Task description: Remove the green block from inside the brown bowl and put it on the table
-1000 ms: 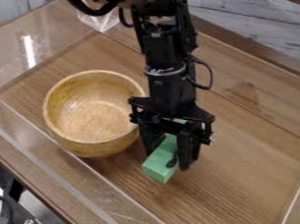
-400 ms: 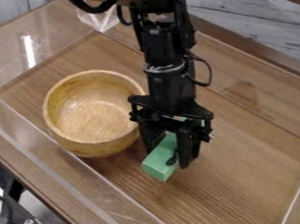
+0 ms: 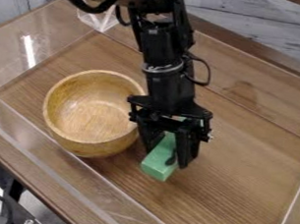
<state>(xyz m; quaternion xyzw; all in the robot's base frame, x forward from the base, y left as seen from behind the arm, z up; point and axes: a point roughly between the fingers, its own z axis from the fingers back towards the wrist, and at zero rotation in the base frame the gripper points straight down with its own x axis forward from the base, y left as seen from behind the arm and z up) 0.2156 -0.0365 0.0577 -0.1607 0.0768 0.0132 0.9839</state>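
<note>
The green block (image 3: 160, 162) stands tilted with its lower end on the table (image 3: 238, 186), just right of the brown bowl (image 3: 90, 111). My gripper (image 3: 170, 149) reaches down from the black arm and is shut on the upper part of the block, one finger on each side. Nothing lies inside the light tan wooden bowl. Its rim sits close to the left finger.
Clear acrylic walls (image 3: 53, 189) run along the table's edges, with the front wall close below the bowl and block. Bare wood-grain tabletop stretches to the right and behind the arm.
</note>
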